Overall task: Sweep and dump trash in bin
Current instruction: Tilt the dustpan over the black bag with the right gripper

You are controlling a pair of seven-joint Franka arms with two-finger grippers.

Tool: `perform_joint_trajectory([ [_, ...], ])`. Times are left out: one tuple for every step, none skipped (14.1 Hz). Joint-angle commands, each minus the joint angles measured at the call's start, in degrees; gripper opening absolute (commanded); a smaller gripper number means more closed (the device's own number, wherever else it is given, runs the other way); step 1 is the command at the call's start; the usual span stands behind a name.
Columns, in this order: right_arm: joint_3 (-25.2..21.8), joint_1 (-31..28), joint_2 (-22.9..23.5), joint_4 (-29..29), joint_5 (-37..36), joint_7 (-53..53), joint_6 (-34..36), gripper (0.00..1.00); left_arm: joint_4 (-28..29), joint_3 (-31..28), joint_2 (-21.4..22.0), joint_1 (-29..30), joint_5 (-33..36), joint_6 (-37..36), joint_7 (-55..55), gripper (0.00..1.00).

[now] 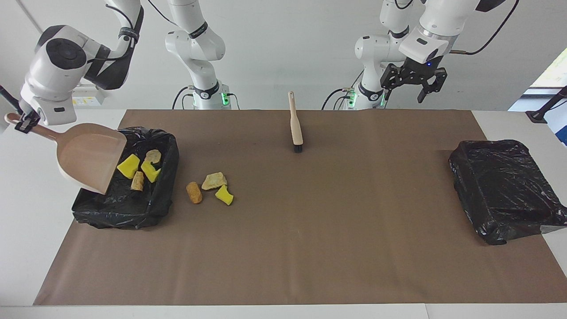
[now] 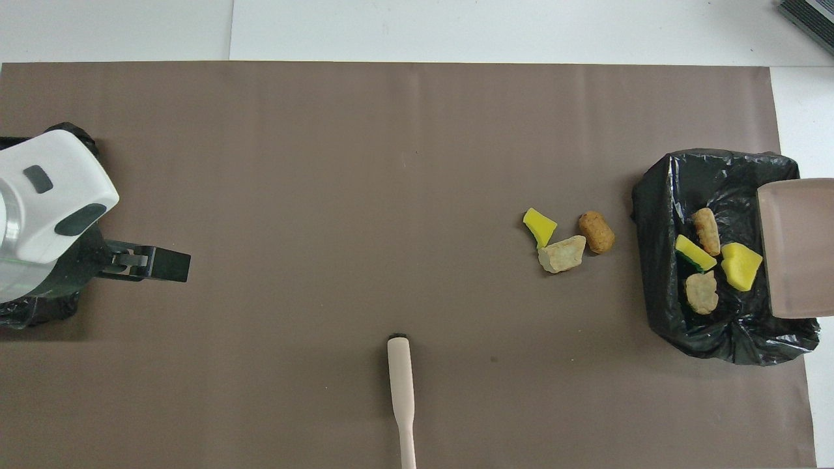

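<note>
My right gripper point(image 1: 21, 122) is shut on the handle of the pink dustpan point(image 1: 88, 155), which hangs tilted and bare over the edge of the black-lined bin point(image 1: 124, 215) at the right arm's end. Several trash scraps lie in that bin point(image 2: 658, 306): a yellow sponge chunk point(image 2: 741, 266), a yellow-and-green one point(image 2: 694, 253) and two tan pieces. Three scraps lie on the mat beside it: a brown piece point(image 1: 193, 192), a beige lump point(image 1: 214, 180) and a yellow chunk point(image 1: 224, 195). My left gripper point(image 1: 412, 88) hangs open and high over the mat near the left arm's end.
A wooden brush point(image 1: 295, 126) lies on the brown mat near the robots' edge, bristles pointing away from them. A second black-lined bin point(image 1: 505, 190) stands at the left arm's end. The dustpan point(image 2: 798, 247) covers part of the first bin from above.
</note>
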State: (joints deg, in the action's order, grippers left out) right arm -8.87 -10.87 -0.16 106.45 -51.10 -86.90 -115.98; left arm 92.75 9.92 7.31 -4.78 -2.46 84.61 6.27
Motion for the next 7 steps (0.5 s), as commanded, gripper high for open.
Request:
perform_joint_trajectory([
  [0.52,-0.21,-2.03,-5.01,7.62,1.03,5.39,0.00,-6.95,-2.18,-4.48,0.73,0.35,-4.44,-3.01,1.00],
  [0.35,-0.30,-3.00,-5.98,12.90,1.38,7.85,0.00,-8.19,-2.80,-5.37,0.65,0.35,-5.50,-3.98,1.00],
  [0.26,-0.38,-3.88,-6.51,17.48,4.08,10.57,0.00,-9.50,-3.85,-6.16,0.21,0.35,-5.77,-4.42,1.00],
  [0.52,-0.30,-4.67,-6.52,20.22,8.55,12.78,0.00,-10.39,-4.90,-6.69,-0.14,0.35,-6.03,-4.77,1.00],
  [0.61,0.23,-5.29,-6.43,21.91,13.21,14.97,0.00,-10.74,-5.70,-6.96,-0.76,0.35,-6.12,-4.86,1.00],
  [1.04,1.10,-5.47,-6.17,24.18,17.78,16.91,0.00,-11.01,-7.36,-7.05,-2.07,0.26,-6.56,-5.30,1.00],
  [2.18,2.50,-5.99,-5.65,26.82,22.78,18.58,0.00,-11.10,-8.77,-7.05,-2.69,0.26,-6.74,-5.83,1.00],
])
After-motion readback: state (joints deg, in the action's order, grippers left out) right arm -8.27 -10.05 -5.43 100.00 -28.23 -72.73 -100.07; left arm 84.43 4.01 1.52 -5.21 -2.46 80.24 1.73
